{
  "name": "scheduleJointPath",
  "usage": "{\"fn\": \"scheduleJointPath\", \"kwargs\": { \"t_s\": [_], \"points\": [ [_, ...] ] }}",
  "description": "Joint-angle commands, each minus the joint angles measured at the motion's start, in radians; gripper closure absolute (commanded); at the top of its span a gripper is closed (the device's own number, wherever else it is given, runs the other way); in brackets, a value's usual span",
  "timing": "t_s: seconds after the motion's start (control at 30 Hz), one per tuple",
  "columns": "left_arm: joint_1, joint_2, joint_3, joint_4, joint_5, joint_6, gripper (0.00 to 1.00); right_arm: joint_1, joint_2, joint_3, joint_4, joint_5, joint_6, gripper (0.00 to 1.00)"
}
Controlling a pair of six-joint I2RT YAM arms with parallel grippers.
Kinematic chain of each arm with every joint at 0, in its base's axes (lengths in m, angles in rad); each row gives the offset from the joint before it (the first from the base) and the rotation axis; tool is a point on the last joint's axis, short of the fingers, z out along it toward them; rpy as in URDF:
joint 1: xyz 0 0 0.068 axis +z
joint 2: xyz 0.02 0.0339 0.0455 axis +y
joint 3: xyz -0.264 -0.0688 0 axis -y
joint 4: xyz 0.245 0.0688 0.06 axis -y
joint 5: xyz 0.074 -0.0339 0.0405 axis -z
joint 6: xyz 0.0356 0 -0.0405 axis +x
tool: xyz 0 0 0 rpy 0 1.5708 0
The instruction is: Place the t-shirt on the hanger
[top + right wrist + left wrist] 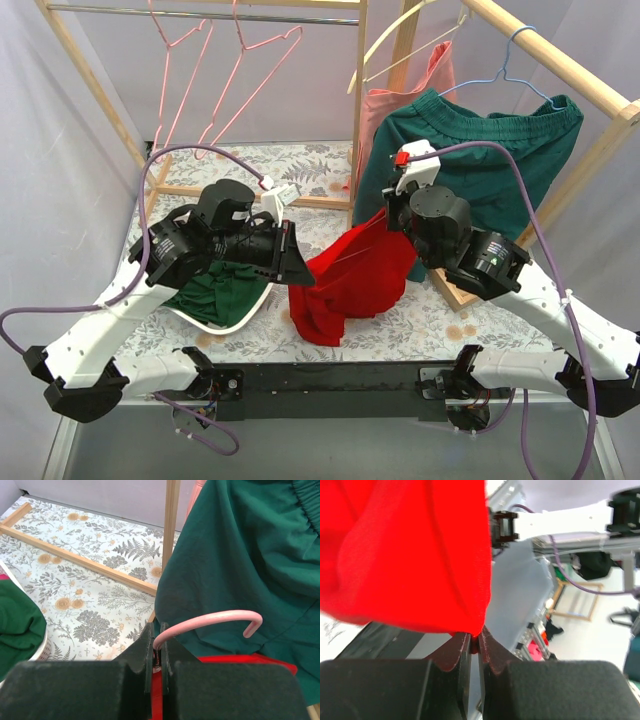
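Left gripper (476, 647) is closed on an edge of the t-shirt (350, 275), which hangs between both arms over the table (300, 165). Right gripper (159, 655) is closed on the hanger (210, 617) at its neck; the hook protrudes above the fabric.

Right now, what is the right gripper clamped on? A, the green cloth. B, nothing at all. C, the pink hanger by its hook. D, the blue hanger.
C: the right wrist view shows the right gripper shut on the pink hanger just below its hook, with the red t-shirt underneath.
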Motion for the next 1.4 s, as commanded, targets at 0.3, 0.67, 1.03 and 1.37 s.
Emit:
{"fn": "scheduleJointPath", "kwargs": {
  "t_s": [0.3,0.67,1.03,1.37],
  "points": [
    [0.000,0.009,0.137,-0.173,-0.333,-0.010,0.99,0.007,-0.021,0.121,-0.015,-0.147,0.084,0.99],
    [0.000,0.149,0.277,-0.113,-0.120,0.074,0.96,0.053,0.022,0.214,-0.048,-0.122,0.117,0.99],
    [0.002,0.232,0.250,0.024,-0.009,0.126,0.56,0.151,0.001,0.139,-0.031,-0.153,0.094,0.99],
    [0.000,0.166,0.434,0.145,-0.011,0.097,0.02,0.146,0.014,0.421,-0.116,-0.111,-0.038,0.99]
  ]
}}
